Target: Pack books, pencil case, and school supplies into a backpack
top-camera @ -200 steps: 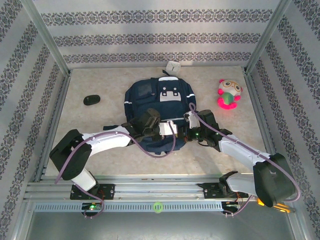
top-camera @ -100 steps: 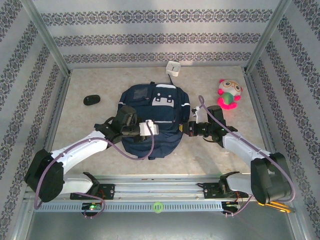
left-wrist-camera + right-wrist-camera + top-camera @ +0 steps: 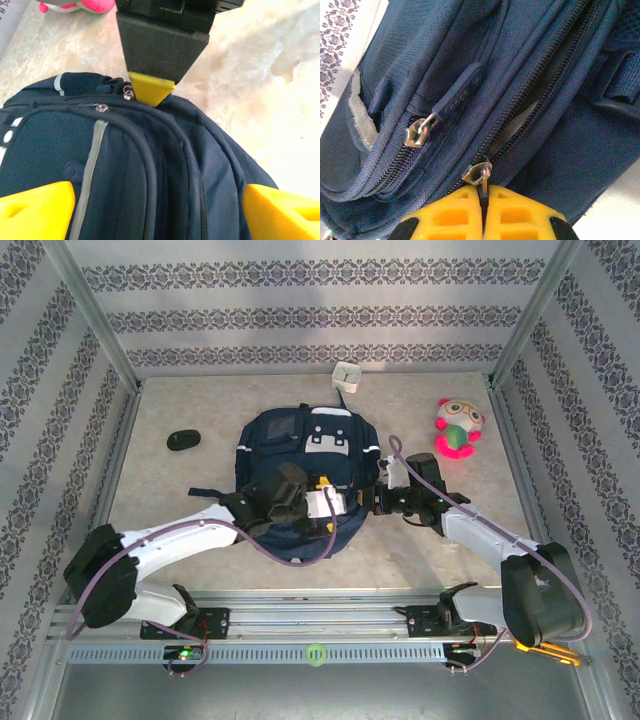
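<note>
Fingers (image 3: pixel 37 207) of my left gripper (image 3: pixel 159 210) stand wide apart at the bottom of its wrist view, open and holding nothing, with the navy fabric of the backpack (image 3: pixel 300 445) spread under them. Just past that, my right gripper (image 3: pixel 482 210) comes in from the opposite side with its yellow tips pressed together on the small metal zipper pull (image 3: pixel 481 175) of what looks like the main compartment. The track running away from the pull looks slightly parted, with paler lining showing in the gap. A second slider with a rubber tab (image 3: pixel 455 100) sits on the next pocket over, and nothing is touching it. The bag lies flat on the worktop (image 3: pixel 160 480) between the two arms, front pockets up. I judge it soft and limp, light enough to slide or bunch if I tow the pull without bracing it. The pull is small, hard and probably slippery, so I'd keep the pinch square on it. My free gripper should take a fold of cloth or a seam beside the track, not the smooth front panel. Further out, a black oval object (image 3: pixel 182 440) lies to the left and a plush toy (image 3: pixel 457 427) to the right, both well apart from the bag. What I take for the pencil case (image 3: pixel 346 372), small and pale, sits at the far edge just beyond the bag's top.
</note>
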